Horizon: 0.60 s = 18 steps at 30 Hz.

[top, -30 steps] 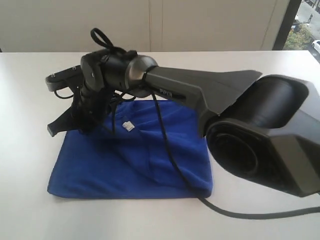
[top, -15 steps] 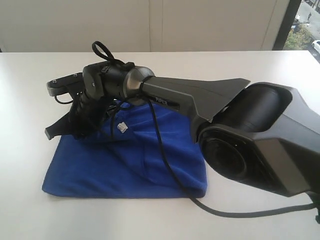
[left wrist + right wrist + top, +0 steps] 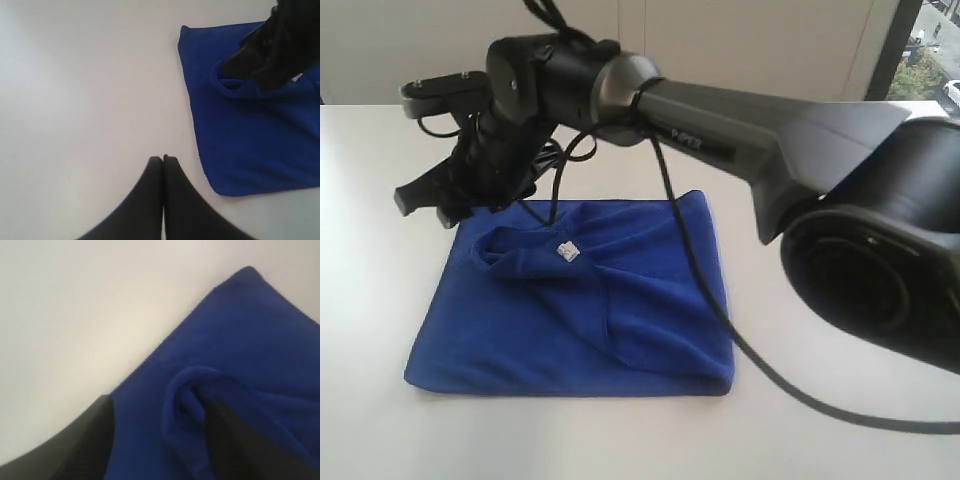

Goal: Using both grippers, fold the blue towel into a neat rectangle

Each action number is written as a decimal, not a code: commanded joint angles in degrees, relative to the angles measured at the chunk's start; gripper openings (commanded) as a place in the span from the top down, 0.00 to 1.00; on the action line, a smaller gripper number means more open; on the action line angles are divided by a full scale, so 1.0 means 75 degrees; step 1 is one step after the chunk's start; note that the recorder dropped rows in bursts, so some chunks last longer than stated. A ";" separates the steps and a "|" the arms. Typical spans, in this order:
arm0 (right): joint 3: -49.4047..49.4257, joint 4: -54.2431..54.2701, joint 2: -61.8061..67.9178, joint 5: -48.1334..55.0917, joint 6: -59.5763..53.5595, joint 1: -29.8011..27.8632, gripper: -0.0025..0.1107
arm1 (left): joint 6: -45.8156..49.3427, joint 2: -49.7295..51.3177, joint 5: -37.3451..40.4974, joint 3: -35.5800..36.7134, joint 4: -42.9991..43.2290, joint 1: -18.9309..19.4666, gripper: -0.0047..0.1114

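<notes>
Now that the right pincer [image 3: 423, 206] has let go and lifted off the blue towel [image 3: 580, 310], I read the fold as laid but rumpled, left pincer [image 3: 163, 165] clenched.

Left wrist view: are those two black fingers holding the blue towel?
No, the left gripper is shut on nothing over the white table, the blue towel lying apart from it.

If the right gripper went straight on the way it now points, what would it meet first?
Probably the blue towel: the open right gripper points at a raised fold near its corner. Depth is unclear.
</notes>
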 commanded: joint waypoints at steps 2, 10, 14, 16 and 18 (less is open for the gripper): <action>-0.0036 -0.0940 -0.0263 0.1549 -0.0476 -0.0669 0.69 | 0.0035 -0.0066 0.0029 0.0043 -0.0025 0.0016 0.96; 0.0336 -0.1324 -0.0247 0.1801 -0.1507 -0.1817 0.98 | 0.0035 -0.0066 0.0029 0.0043 -0.0025 0.0016 0.96; 0.0741 -0.1324 -0.0183 0.1284 -0.1759 -0.2399 0.98 | 0.0035 -0.0066 0.0029 0.0043 -0.0025 0.0016 0.96; 0.0950 -0.1324 -0.0170 0.0915 -0.1775 -0.2639 0.98 | 0.0035 -0.0066 0.0029 0.0043 -0.0025 0.0016 0.96; 0.1101 -0.1324 -0.0133 0.0670 -0.1812 -0.2856 0.98 | 0.0035 -0.0066 0.0029 0.0043 -0.0025 0.0016 0.96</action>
